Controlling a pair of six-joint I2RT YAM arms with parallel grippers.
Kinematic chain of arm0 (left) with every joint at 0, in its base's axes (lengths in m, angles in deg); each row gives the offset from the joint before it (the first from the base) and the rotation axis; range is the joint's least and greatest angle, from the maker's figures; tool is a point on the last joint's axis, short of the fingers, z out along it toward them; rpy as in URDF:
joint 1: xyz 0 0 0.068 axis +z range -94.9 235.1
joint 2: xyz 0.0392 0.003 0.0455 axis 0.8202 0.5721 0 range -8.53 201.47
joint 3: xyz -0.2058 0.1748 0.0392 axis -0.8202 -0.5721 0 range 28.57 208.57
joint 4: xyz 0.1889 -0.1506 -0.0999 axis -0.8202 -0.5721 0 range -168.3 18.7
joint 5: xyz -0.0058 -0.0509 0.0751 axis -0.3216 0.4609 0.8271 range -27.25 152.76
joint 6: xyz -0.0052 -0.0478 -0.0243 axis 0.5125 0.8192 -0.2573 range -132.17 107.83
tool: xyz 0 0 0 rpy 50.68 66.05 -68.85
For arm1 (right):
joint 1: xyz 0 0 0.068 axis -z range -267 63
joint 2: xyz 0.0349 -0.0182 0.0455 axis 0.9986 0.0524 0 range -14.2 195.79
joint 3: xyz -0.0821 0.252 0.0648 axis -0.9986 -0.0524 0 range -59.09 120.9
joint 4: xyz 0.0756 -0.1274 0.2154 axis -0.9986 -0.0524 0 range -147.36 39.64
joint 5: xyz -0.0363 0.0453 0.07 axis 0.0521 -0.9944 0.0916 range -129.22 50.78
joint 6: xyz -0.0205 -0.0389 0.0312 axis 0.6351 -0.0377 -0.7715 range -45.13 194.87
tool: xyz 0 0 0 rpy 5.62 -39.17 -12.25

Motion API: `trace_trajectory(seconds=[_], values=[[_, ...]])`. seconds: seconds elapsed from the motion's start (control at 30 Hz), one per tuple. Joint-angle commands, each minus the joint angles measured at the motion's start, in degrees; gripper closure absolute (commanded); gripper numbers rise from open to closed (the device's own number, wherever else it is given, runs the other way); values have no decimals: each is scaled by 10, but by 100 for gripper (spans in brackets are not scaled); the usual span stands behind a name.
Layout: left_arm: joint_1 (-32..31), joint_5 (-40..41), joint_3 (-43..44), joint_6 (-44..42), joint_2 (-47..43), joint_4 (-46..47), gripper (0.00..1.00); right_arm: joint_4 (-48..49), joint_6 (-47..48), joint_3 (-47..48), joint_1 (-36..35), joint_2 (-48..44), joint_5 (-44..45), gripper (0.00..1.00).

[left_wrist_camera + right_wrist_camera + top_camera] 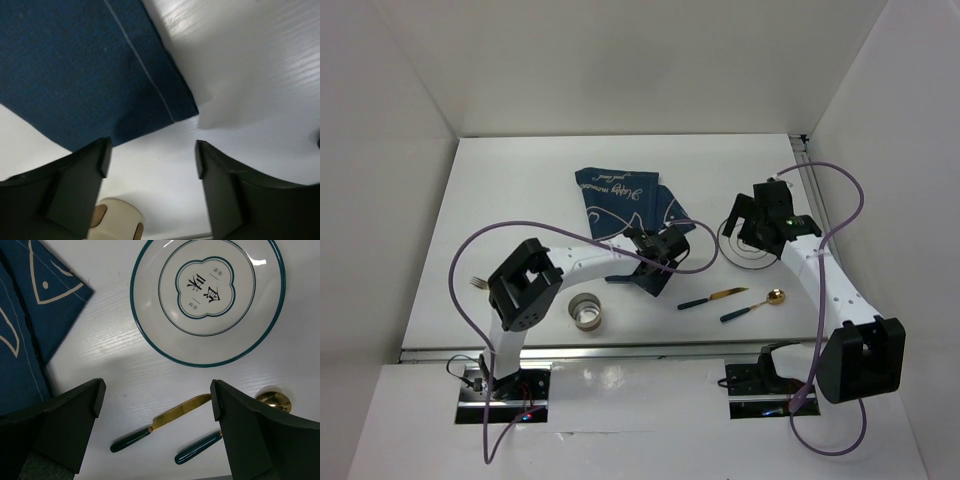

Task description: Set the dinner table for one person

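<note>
The white dinner table (520, 200) carries a navy placemat with white fish drawings (620, 195), lying crumpled at the back middle. My left gripper (642, 280) is open and empty, low over the table just off the placemat's near corner (85, 65). My right gripper (750, 215) is open and empty, hovering above a white plate with a teal rim (740, 255). In the right wrist view the plate (207, 295) lies ahead of the gripper (157, 395). A gold knife with a dark green handle (160, 422) lies between the fingers.
A gold spoon with a green handle (752, 305) lies right of the knife (712, 297). A small round cup (586, 311) stands near the front edge, and shows in the left wrist view (117, 220). Gold fork tines (478, 284) peek out left of the left arm.
</note>
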Motion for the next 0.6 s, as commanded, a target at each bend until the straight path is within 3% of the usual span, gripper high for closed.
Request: trace_trajectory(seconds=[0.0, 0.1, 0.43, 0.5, 0.57], values=[[0, 9, 32, -17, 19, 34, 18, 25, 8, -4, 4, -8, -6, 0], [0, 38, 37, -23, 45, 40, 28, 25, 8, 1, 4, -8, -6, 0], [0, 109, 50, -5, 71, 29, 28, 20, 3, 1, 4, -14, -6, 0], [0, 114, 56, -5, 71, 29, 34, 20, 3, -4, 4, -14, -6, 0], [0, 124, 64, -5, 76, 22, 51, 20, 3, -4, 4, -14, -6, 0]])
